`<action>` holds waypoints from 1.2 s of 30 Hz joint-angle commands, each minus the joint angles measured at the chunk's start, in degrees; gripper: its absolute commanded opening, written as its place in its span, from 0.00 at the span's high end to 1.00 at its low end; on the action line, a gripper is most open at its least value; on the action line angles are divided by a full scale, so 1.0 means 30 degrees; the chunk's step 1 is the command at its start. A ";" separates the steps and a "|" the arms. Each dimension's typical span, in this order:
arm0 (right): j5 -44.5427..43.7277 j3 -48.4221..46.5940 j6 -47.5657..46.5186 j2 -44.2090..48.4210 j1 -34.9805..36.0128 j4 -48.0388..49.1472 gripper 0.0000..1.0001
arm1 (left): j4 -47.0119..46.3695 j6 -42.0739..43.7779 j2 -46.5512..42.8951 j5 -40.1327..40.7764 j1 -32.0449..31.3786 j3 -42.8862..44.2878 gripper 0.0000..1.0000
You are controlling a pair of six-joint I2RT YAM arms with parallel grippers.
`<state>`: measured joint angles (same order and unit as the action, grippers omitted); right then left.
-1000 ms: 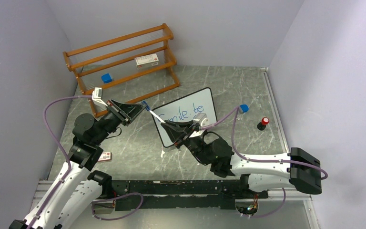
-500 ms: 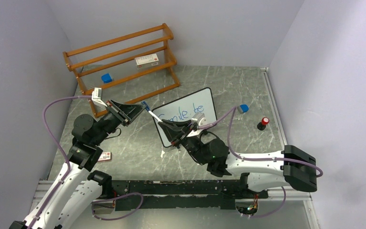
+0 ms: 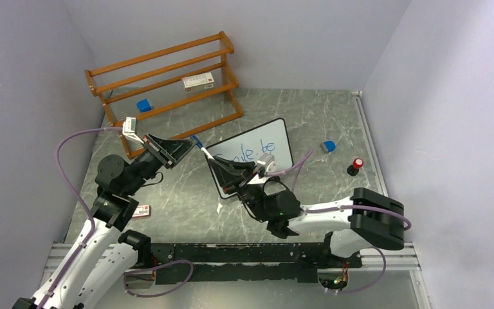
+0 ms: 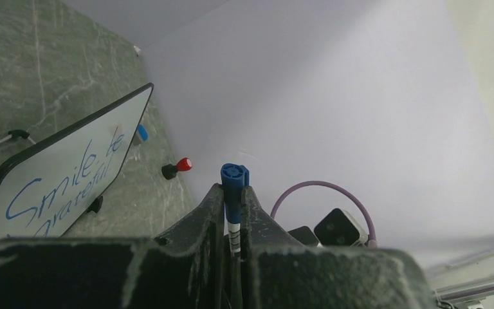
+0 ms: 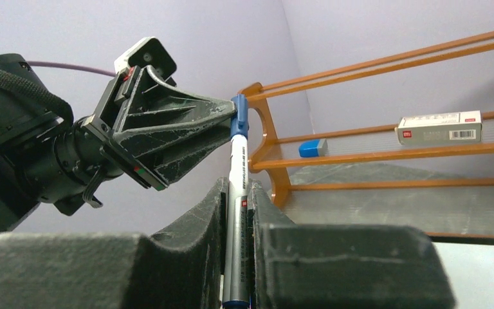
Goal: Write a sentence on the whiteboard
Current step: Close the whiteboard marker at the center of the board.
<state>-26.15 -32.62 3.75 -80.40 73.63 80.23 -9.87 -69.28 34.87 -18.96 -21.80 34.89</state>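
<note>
Whiteboard (image 3: 280,133) long axis near-left to far-right, sentence (image 3: 249,153) along it, L gripper (image 4: 233,193), R gripper (image 5: 237,188) both pinching marker (image 5: 237,164)

Glossy whiteboard (image 3: 267,135), wooden rack (image 5: 373,156), plastic marker (image 5: 237,187)

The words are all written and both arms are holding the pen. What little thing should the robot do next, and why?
Probably open the left fingers and let go of the blue cap. The cap already looks seated on the marker, the right fingers grip its barrel, and the sentence on the whiteboard looks finished.
</note>
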 commanded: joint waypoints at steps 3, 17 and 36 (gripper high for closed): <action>-0.0915 -0.1046 -0.0946 -0.1184 0.0009 0.4263 1.00 | -0.1923 0.1009 0.0006 -0.1672 -0.0086 0.0351 0.95; -0.0322 0.0742 0.0825 0.1456 -0.0035 0.2207 1.00 | -0.2109 0.5273 0.0512 -0.1293 -0.0086 0.1138 0.29; 0.1133 0.1257 0.3502 0.3420 -0.0405 -0.0779 1.00 | -1.0885 0.2428 0.3831 -0.5721 -0.0085 0.0697 0.35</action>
<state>-23.29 -29.50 12.53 -71.61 72.75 78.13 -37.43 -60.42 46.26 -33.26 -21.91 36.97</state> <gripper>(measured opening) 0.139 0.671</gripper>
